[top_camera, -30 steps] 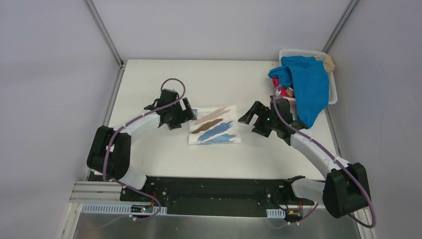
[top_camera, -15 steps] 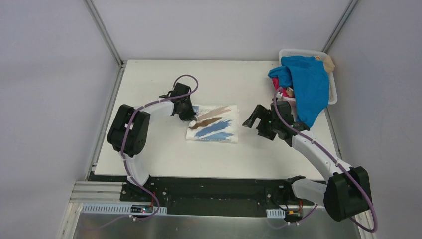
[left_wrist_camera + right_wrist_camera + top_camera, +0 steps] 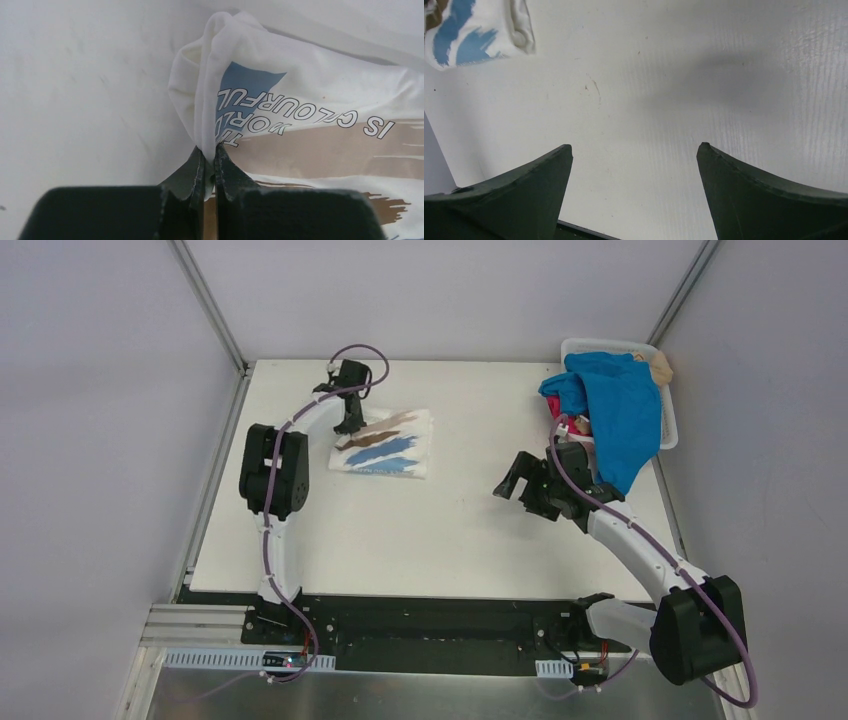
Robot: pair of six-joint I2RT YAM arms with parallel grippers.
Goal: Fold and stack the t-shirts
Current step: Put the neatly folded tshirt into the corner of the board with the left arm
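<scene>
The white print t-shirt (image 3: 388, 443) lay folded on the far-left part of the table (image 3: 430, 530). Its left edge was bunched up and pinched between the closed jaws of the left gripper (image 3: 210, 164). To the right, the right gripper (image 3: 634, 150) hovered over bare table, jaws spread wide and holding nothing. The blue t-shirt (image 3: 622, 410) and pink t-shirt (image 3: 574, 426) were heaped in the basket (image 3: 600, 342) at the far-right corner.
</scene>
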